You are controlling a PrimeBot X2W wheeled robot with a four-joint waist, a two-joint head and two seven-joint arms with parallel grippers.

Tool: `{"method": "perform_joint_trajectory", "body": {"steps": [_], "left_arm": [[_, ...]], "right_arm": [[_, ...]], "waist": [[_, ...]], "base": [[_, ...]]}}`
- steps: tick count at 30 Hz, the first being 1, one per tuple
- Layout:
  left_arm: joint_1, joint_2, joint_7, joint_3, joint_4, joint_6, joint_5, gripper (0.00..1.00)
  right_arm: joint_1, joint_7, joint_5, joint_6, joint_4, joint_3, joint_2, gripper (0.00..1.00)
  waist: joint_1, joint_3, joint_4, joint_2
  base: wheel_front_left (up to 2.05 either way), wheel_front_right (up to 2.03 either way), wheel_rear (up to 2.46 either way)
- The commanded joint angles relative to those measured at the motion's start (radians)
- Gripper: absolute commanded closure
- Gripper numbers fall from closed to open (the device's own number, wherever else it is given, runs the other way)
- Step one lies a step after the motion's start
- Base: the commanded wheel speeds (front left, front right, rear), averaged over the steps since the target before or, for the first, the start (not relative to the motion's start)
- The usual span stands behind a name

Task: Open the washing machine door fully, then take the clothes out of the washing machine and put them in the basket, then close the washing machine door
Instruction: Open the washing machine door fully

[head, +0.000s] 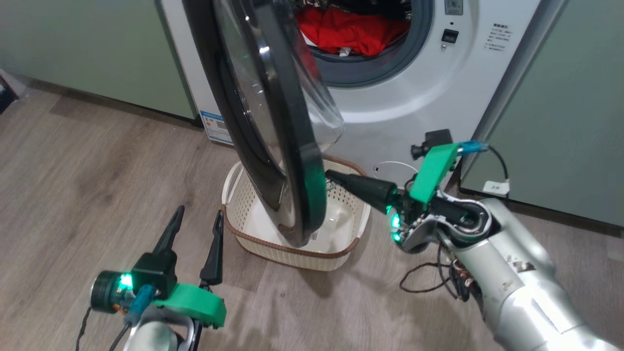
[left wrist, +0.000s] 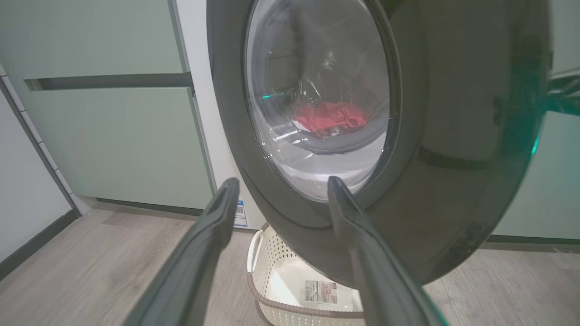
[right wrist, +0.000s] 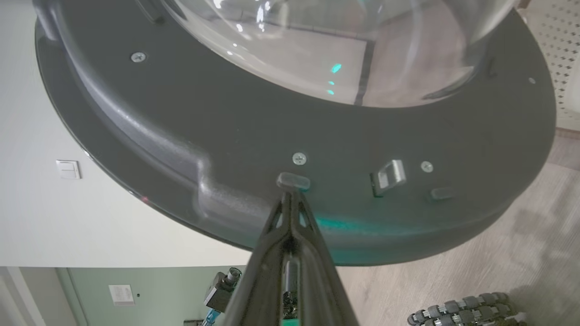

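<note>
The washing machine door [head: 273, 122], black-rimmed with a bulging glass centre, stands swung out edge-on from the white washing machine [head: 414, 97]. Red clothes [head: 353, 31] lie in the drum mouth, and show through the door glass [left wrist: 333, 118]. My right gripper [head: 329, 174] is shut, its tips pressed against the door's inner rim [right wrist: 290, 194] next to a small nub. The left gripper [head: 197, 217] stands open at the lower left, short of the door's outer face [left wrist: 281, 185]. The cream basket [head: 243, 195] sits on the floor under the door.
Pale green cabinets [head: 87, 53] flank the machine on both sides. Wood-look floor [head: 97, 170] spreads to the left and front. A loose black cable [head: 424, 280] hangs under my right forearm.
</note>
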Motion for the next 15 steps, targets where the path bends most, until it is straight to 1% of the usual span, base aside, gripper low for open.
{"method": "perform_joint_trajectory", "body": {"steps": [1, 7, 15], "left_arm": [[-0.026, 0.011, -0.007, 0.04, -0.036, -0.004, 0.003, 0.0], [-0.02, 0.01, -0.007, 0.053, -0.04, -0.003, 0.0, 0.0], [-0.009, 0.01, -0.007, 0.089, -0.037, 0.002, -0.01, 0.0]], "right_arm": [[-0.01, -0.012, 0.019, 0.0, -0.04, 0.021, 0.021, 1.0], [-0.018, -0.045, 0.048, 0.0, -0.033, 0.06, 0.021, 1.0], [-0.007, -0.12, 0.022, 0.0, -0.025, 0.038, 0.021, 1.0]], "waist": [[0.0001, -0.001, 0.001, -0.0001], [0.0001, -0.002, -0.003, -0.0001], [0.0001, -0.009, -0.051, -0.0001]], "base": [[0.0, 0.0, 0.0], [0.0, 0.0, 0.0], [0.0, 0.0, 0.0]]}}
